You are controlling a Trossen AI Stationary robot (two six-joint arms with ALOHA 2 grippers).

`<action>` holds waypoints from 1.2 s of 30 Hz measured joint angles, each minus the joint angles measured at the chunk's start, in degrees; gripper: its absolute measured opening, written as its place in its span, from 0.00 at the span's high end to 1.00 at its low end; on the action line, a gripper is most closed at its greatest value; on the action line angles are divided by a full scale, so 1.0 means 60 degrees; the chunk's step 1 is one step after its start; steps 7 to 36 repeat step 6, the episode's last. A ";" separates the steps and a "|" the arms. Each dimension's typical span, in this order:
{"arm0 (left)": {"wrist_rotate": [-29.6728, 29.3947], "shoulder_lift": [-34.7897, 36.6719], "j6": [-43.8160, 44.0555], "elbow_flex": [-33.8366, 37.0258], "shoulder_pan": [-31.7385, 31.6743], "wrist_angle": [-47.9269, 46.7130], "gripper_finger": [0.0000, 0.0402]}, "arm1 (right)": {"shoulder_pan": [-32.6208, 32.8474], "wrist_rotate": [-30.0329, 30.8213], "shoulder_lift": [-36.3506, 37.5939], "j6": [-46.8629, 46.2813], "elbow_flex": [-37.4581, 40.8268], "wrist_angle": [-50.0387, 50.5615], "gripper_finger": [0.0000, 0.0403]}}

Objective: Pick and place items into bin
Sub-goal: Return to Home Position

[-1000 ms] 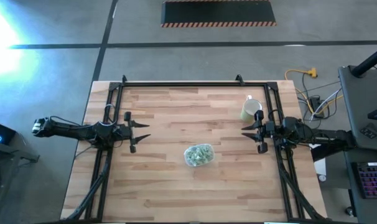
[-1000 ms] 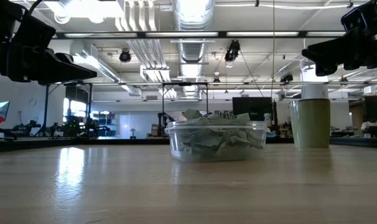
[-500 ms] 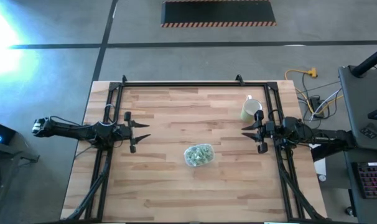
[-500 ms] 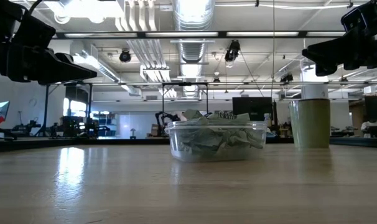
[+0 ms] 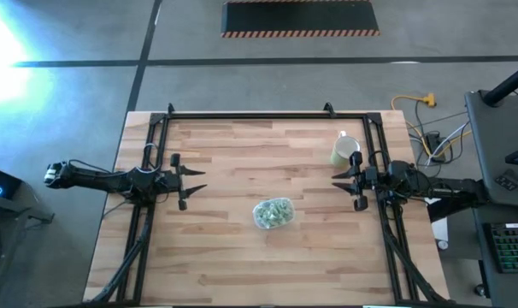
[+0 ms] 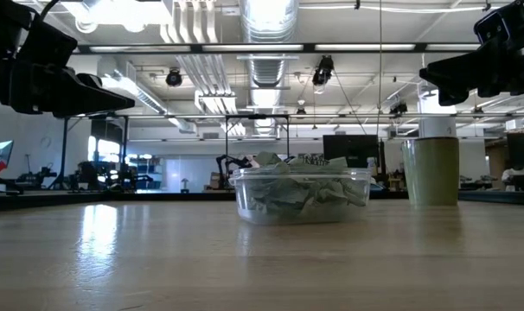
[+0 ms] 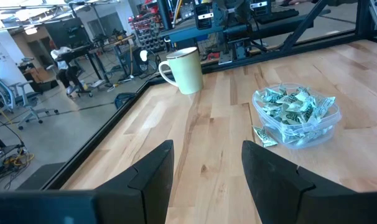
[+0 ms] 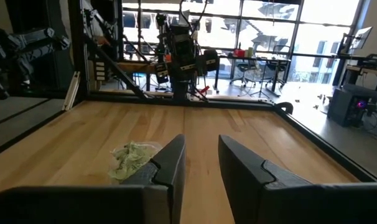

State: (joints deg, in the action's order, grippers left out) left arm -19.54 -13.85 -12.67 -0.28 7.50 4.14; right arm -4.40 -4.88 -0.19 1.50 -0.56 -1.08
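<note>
Left gripper [image 5: 199, 180] hangs off to one side of the bin [image 5: 273, 213], fingers partly open and empty. The right gripper [image 5: 338, 180] mirrors it on the bin's other side, fingers parted a little, nothing held. And nothing stirs: both arms sit exactly as they did a second ago. The items [image 7: 292, 107] are heaped in the bin, though one piece [image 7: 262, 135] seems to rest against its outer wall. Looks like the job's winding up, though that stray may want fetching.
</note>
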 joint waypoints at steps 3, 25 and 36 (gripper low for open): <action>0.0000 0.0000 0.0000 -0.0003 -0.0001 0.0000 0.57 | 0.0003 0.0014 0.0000 0.0000 0.0000 0.0000 0.79; 0.0002 0.0000 -0.0001 -0.0003 -0.0003 0.0000 0.57 | 0.0000 0.0014 0.0000 0.0000 0.0000 0.0000 0.80; 0.0002 0.0000 -0.0001 -0.0003 -0.0003 0.0000 0.57 | 0.0000 0.0014 0.0000 0.0000 0.0000 0.0000 0.80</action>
